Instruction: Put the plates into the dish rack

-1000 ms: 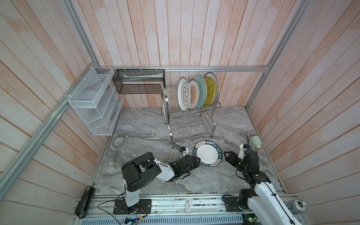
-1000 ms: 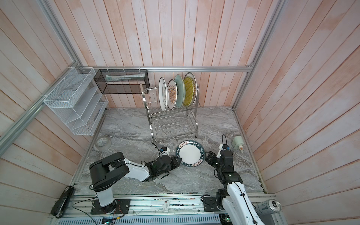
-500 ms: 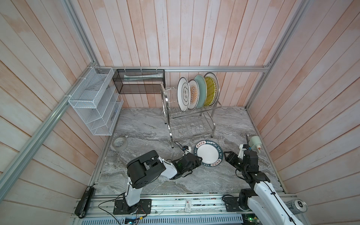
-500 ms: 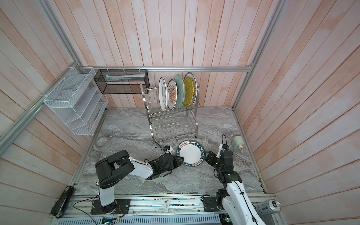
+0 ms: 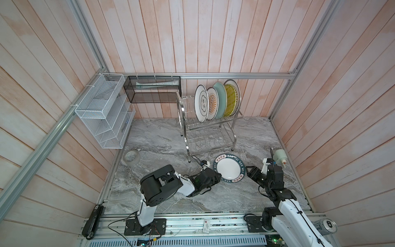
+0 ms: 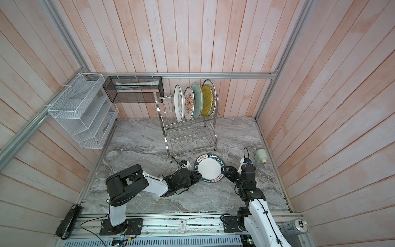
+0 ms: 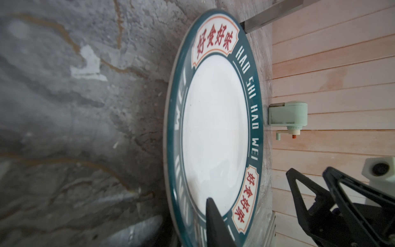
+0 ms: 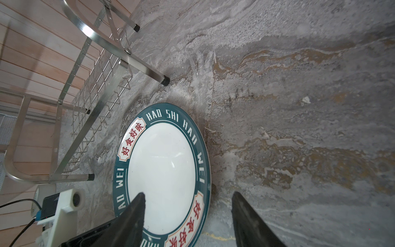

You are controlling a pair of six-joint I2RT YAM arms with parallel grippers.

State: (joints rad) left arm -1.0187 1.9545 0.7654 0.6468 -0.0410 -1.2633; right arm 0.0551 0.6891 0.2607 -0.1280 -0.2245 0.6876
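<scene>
Left claw (image 7: 180,211) astride plate (image 7: 213,128), wrist-view only

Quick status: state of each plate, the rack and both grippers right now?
lettered-rim plate: on the table, not racked.
racked plates: upright in the upper tier.
dish rack: standing, lower tier unused.
left gripper: at the plate's rim, grip unclear.
right gripper: open, at the plate's opposite edge.
</scene>
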